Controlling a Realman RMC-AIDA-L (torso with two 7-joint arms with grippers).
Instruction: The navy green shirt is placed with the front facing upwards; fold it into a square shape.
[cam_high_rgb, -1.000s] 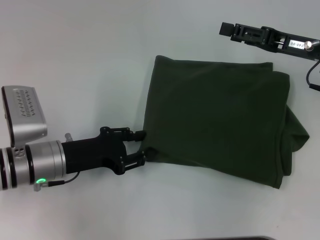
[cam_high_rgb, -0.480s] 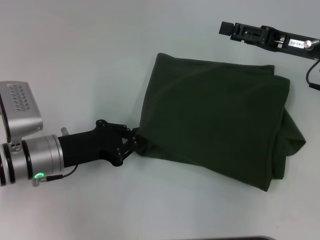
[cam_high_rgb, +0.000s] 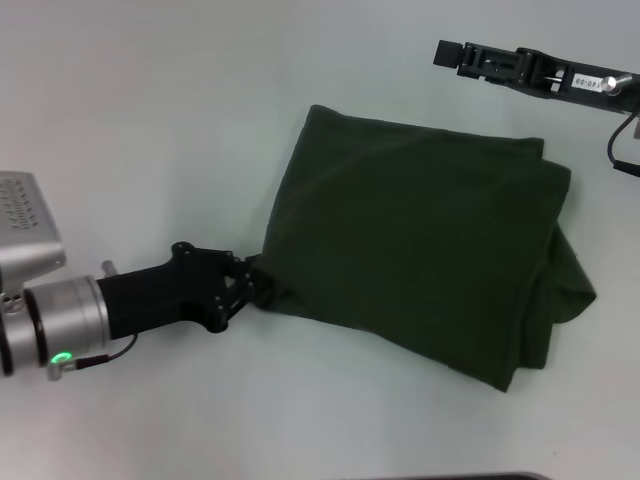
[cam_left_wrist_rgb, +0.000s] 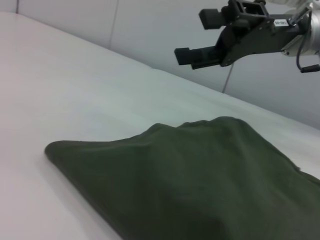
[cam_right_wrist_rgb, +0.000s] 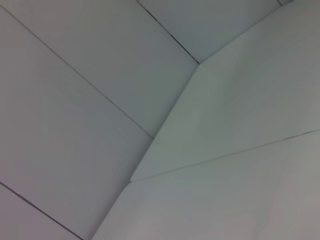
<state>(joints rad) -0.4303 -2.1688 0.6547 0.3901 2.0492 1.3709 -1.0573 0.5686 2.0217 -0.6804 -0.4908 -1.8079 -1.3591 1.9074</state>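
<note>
My left gripper (cam_high_rgb: 252, 283) sits low toward the table's (cam_high_rgb: 150, 120) left edge, fingers pinched tight on the near-left corner of the shirt (cam_high_rgb: 420, 240). Shirt is folded into a rough dark green rectangle, lying mid-table toward the right, with its right side bunched. My right gripper (cam_high_rgb: 447, 53) hangs above the table's far right corner, clear of the cloth; it is open.

Head overhead; left wrist low, sharing shirt (cam_high_rgb: 420, 240).
</note>
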